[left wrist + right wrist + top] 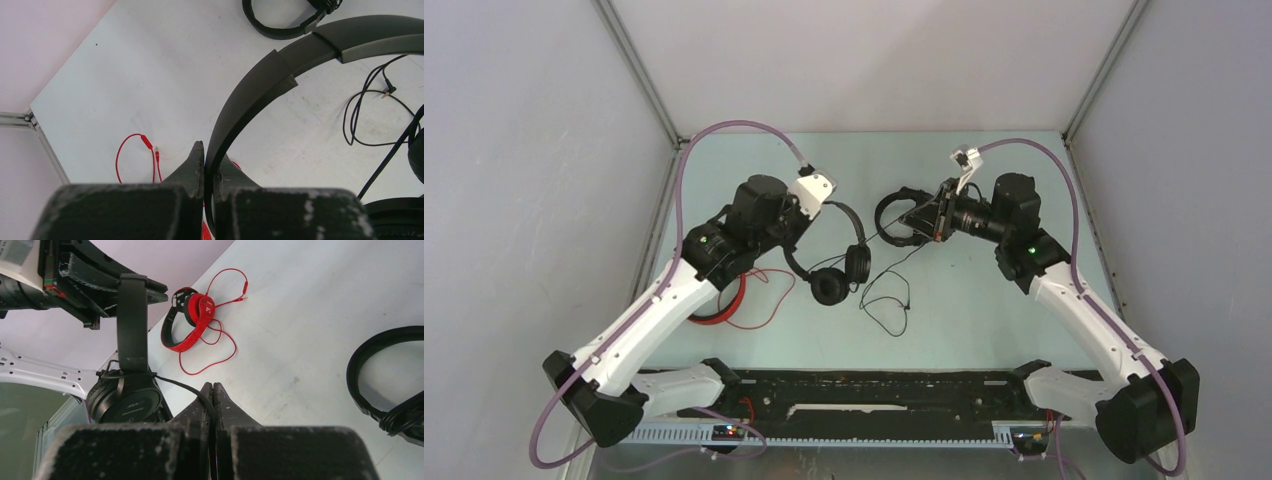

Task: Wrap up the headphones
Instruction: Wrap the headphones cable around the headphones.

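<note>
My left gripper point(802, 232) is shut on the band of the slim black headphones point(829, 285) and holds them up with the round cups hanging; in the left wrist view the gripper point(210, 152) pinches the band point(260, 85). My right gripper point(916, 225) is shut on their thin black cable point(180, 385), seen between the closed fingers point(213, 387) and leading to the cup point(125, 400). The rest of the cable lies looped on the table point(886, 310). The bulkier black headphones point(892, 215) lie under the right gripper. The red headphones point(192, 320) lie by the left arm.
The red cable point(759, 300) is spread on the table next to the red headphones. The black cable's plug point(387, 92) lies loose on the table. Walls close in the table point(984, 300) at the left, right and back. A black rail point(874, 395) runs along the near edge.
</note>
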Robot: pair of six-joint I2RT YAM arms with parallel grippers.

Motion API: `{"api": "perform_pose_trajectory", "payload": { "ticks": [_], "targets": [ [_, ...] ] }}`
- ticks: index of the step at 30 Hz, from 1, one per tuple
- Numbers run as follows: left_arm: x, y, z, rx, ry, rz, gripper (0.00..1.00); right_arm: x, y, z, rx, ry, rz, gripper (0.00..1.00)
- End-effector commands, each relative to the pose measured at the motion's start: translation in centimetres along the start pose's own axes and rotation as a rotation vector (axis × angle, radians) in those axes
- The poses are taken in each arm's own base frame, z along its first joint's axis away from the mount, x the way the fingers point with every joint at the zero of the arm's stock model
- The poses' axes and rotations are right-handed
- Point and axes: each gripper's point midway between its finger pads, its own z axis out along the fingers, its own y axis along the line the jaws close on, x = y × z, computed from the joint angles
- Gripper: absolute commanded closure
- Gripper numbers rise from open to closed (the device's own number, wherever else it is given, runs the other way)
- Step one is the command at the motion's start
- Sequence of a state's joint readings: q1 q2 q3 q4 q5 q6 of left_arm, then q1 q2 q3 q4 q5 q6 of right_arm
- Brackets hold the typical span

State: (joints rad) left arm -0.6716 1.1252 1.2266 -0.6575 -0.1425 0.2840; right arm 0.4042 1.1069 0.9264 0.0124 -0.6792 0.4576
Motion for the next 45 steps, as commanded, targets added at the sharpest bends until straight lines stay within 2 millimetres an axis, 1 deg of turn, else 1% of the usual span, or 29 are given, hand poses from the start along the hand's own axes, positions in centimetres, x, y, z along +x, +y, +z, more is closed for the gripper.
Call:
{"api": "perform_pose_trajectory", "payload": {
  "ticks": [1, 3, 4, 7, 12, 16, 17, 19, 21, 25, 27, 31, 33, 34, 36, 40, 41, 42, 43, 45],
  "targets": [
    [0.1, -0.2, -0.5, 0.004, -0.016, -0.012, 1.00, -3.4, 0.1, -0.2, 0.031, -0.090, -0.051, 1.00],
    [1.0, 0.1, -0.1, -0.021, 0.015, 0.002, 1.00, -3.5, 0.4, -0.2, 0.021, -0.096, -0.039, 1.00],
    [1.4, 0.4, 0.1, -0.039, 0.033, 0.004, 1.00, -3.6, 0.8, -0.1, 0.001, -0.097, -0.024, 1.00],
    [2.5, 1.3, 0.6, -0.104, 0.094, 0.006, 1.00, -3.8, 3.0, 0.1, -0.071, -0.104, -0.004, 1.00],
    [3.4, 1.6, 1.3, -0.131, 0.155, -0.003, 1.00, -4.0, 6.7, 0.6, -0.152, -0.083, -0.012, 1.00],
    [3.7, 2.5, 1.7, -0.202, 0.199, -0.061, 1.00, -2.7, 9.6, 1.9, -0.224, -0.046, -0.002, 1.00],
    [3.6, 2.8, 1.7, -0.230, 0.212, -0.086, 1.00, -1.9, 10.5, 2.3, -0.252, -0.025, 0.003, 1.00],
    [3.5, 3.4, 1.8, -0.274, 0.236, -0.136, 1.00, -0.7, 11.4, 3.1, -0.283, 0.011, 0.021, 0.93],
    [3.2, 3.4, 2.1, -0.291, 0.241, -0.177, 1.00, 0.4, 11.9, 4.1, -0.300, 0.045, 0.049, 0.88],
    [2.2, 3.2, 2.6, -0.296, 0.207, -0.286, 1.00, 2.4, 12.5, 5.5, -0.324, 0.104, 0.077, 0.85],
    [1.8, 3.2, 2.7, -0.300, 0.184, -0.350, 1.00, 3.3, 12.5, 6.2, -0.320, 0.129, 0.085, 0.81],
    [0.9, 3.2, 3.0, -0.275, 0.131, -0.523, 1.00, 5.0, 12.7, 7.2, -0.314, 0.162, 0.076, 0.78],
    [0.4, 3.1, 3.2, -0.224, 0.096, -0.627, 1.00, 5.7, 12.7, 7.6, -0.292, 0.159, 0.036, 0.77],
    [0.1, 3.3, 3.2, -0.219, 0.067, -0.676, 1.00, 5.9, 12.5, 8.0, -0.279, 0.151, 0.004, 0.76],
    [-0.7, 3.4, 3.1, -0.187, 0.012, -0.741, 1.00, 6.5, 12.3, 8.6, -0.256, 0.140, -0.064, 0.76],
    [-2.0, 3.8, 2.1, -0.172, -0.070, -0.802, 1.00, 7.4, 11.4, 9.3, -0.222, 0.075, -0.155, 0.76],
    [-2.2, 4.0, 1.9, -0.170, -0.079, -0.820, 1.00, 7.6, 11.2, 9.4, -0.218, 0.050, -0.195, 0.77],
    [-2.4, 4.1, 1.7, -0.168, -0.091, -0.841, 1.00, 8.2, 10.8, 9.4, -0.205, 0.032, -0.236, 0.78],
    [-2.5, 4.1, 1.6, -0.167, -0.097, -0.858, 1.00, 8.0, 10.7, 9.5, -0.193, -0.009, -0.285, 0.78],
    [-2.9, 4.1, 1.2, -0.155, -0.119, -0.886, 1.00, 8.4, 10.8, 9.4, -0.181, -0.056, -0.379, 0.78]
  ]
}}
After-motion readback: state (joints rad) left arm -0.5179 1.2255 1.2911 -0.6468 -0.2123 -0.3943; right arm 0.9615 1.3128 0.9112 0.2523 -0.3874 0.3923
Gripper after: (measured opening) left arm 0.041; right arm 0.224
